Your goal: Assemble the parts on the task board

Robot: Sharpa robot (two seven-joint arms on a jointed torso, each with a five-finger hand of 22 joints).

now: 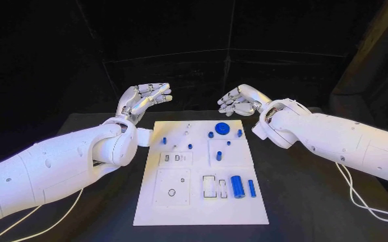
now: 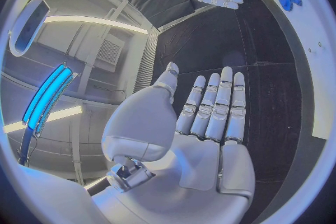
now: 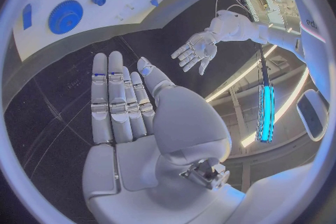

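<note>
On the black worktop (image 1: 97, 219) lies the white task board (image 1: 202, 180), blue parts (image 1: 238, 186) scattered toward its 5 o'clock and 1 o'clock areas. Beyond its 12 o'clock edge, the left robot hand (image 1: 144, 99) and right robot hand (image 1: 239, 102) hover with fingers apart, holding nothing. The parts look small, rigid, light and likely slick, best pinched across their sides.

Right hand (image 3: 140, 134), straight fingers (image 3: 112, 95), empty

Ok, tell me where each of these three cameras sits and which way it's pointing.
Head view: on the robot's head, looking down at the white task board on the black table; both arms show.
Left wrist view: behind the open left hand.
Right wrist view: behind the open right hand.
Both wrist views share the round blue toothed gear.
</note>
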